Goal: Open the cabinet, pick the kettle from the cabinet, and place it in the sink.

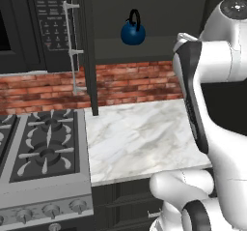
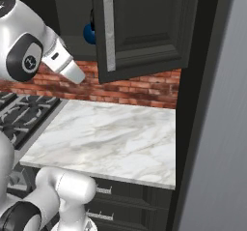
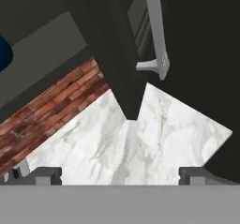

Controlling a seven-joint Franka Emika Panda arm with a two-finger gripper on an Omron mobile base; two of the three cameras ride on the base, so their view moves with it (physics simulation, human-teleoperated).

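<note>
The black cabinet stands open with both doors swung out. On its shelf sits the dark-blue kettle, upright, its black loop handle on top. A sliver of the kettle peeks past the right door, and a blue edge of the kettle shows at the left of the hand view. My gripper is open, nothing between its fingertips. It hangs over the marble counter, below the door's edge and silver handle, apart from the kettle. The sink is out of view.
A microwave hangs left of the cabinet, and the open left door's handle juts out beside it. A gas stove borders the counter on the left. A brick backsplash runs behind. A tall grey panel closes the right side.
</note>
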